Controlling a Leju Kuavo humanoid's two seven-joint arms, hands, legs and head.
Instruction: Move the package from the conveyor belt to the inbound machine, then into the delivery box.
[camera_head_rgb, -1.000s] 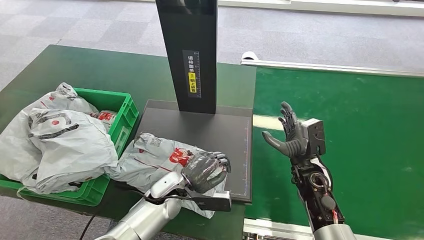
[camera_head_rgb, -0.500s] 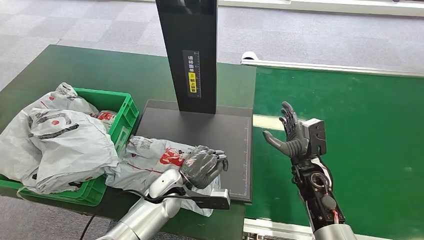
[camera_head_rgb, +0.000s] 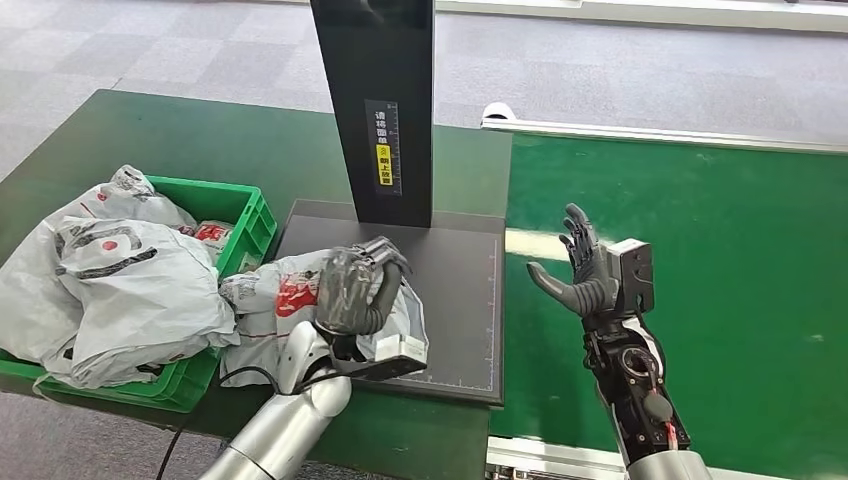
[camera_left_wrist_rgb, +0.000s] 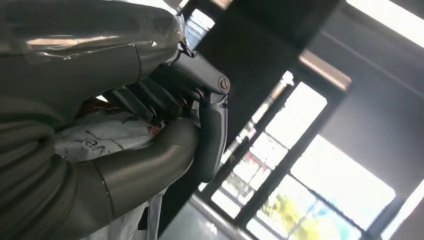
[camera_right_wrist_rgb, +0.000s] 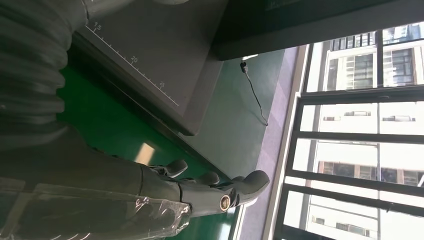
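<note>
Package (camera_head_rgb: 270, 300): grey poly mailer w/ red print, being lifted off the inbound machine plate (camera_head_rgb: 450, 270), its other end against the green box (camera_head_rgb: 255, 215).
Left hand (camera_head_rgb: 352, 288): fingers curled and clamped on the package's upper part (the wrist view shows the thumb wrapped around the film too).
Right hand (camera_head_rgb: 585, 275): fingers apart, holds nothing, raised over the conveyor belt (camera_head_rgb: 720, 280).
Handling: looks soft, light, prob. slippery film; it will sag and fold, so better to take a thick bunch near the middle, not a loose corner.
Edges: box rim is just beside the package; the black post (camera_head_rgb: 375, 110) stands close behind the hand.
Room: box is already heaped w/ other bags (camera_head_rgb: 110, 280); free space is mostly near its back corner.
</note>
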